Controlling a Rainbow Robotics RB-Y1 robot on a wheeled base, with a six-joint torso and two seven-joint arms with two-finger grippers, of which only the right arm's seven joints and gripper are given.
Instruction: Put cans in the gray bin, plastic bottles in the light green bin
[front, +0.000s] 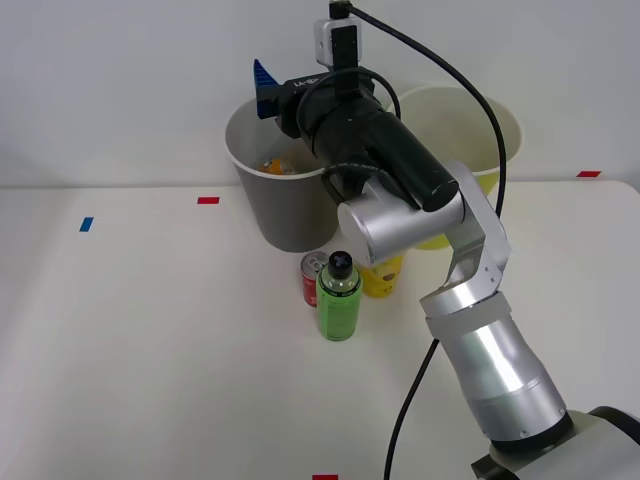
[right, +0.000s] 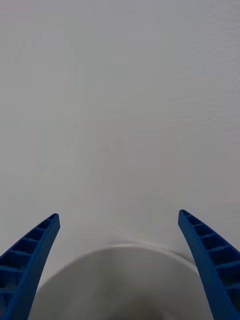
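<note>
Blue tool (right: 120, 260) spread over gray bin (front: 290, 215)

Right arm stretched forward, elbow bent; right hand (right: 120, 265) empty, blue fingers (right: 30, 255) spread wide.

Dark gray round plastic bin (front: 290, 215), pale rim; yellow-green round bin (front: 495, 140), whitish inside; bright green black-capped bottle (front: 339, 300); short red silver-topped can (front: 313, 280); blue ribbed fingers (right: 27, 260).
</note>
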